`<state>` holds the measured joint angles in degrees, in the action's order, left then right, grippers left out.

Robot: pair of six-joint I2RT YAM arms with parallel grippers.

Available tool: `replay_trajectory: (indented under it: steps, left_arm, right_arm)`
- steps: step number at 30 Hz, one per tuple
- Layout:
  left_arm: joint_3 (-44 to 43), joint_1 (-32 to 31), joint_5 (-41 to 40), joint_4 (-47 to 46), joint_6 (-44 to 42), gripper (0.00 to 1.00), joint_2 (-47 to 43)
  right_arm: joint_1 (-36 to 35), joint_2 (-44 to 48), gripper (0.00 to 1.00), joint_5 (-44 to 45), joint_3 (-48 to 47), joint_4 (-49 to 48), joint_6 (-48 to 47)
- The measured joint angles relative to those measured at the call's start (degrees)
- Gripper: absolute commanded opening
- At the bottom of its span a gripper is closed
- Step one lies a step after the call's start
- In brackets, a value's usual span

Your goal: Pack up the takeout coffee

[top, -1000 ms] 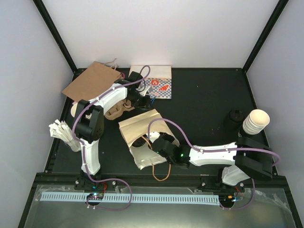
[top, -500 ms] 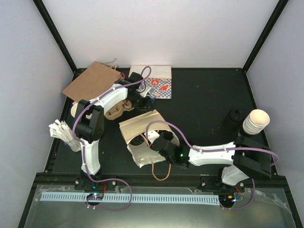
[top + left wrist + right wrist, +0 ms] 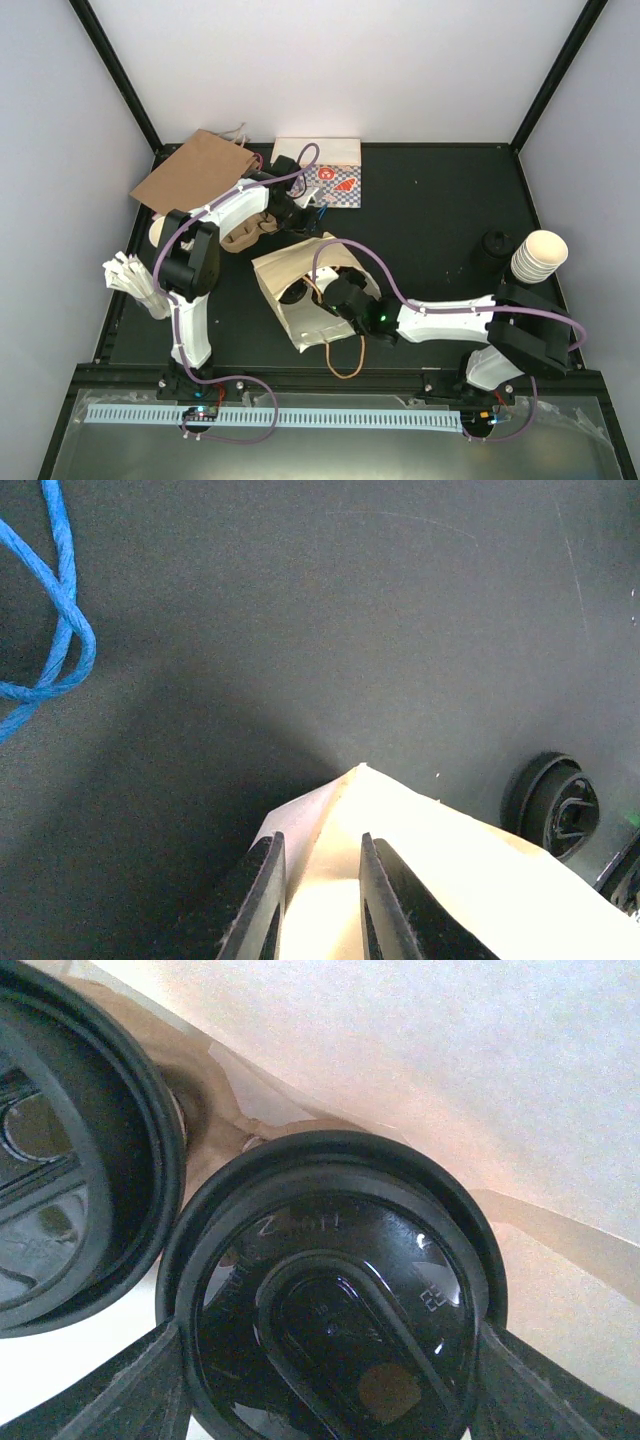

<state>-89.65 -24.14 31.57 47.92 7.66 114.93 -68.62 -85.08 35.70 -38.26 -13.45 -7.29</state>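
Takeout coffee (image 3: 330,1300) between right fingers (image 3: 125,1390), embossed lettering illegible

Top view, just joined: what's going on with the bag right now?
The right gripper has its jaws closed around the takeout coffee, holding it inside the mouth of the paper bag, which lies on its side on the table. A second black lid sits right beside the cup. The left gripper pinches the bag's edge. The cup is not yet released.
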Motion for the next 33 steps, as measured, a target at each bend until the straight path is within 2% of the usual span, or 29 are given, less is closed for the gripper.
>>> replay_trajectory:
  steps: [23, 33]
  left_arm:
    - [0.1, 0.0, 0.0, -0.2, -0.2, 0.22, 0.7]
    - [0.1, -0.9, 0.2, 0.4, -0.3, 0.22, 0.7]
  right_arm:
    - [1.2, -2.8, 0.31, -1.4, -0.4, -0.6, 7.6]
    - [1.5, -0.5, 0.32, -3.0, -5.2, 12.0, 9.1]
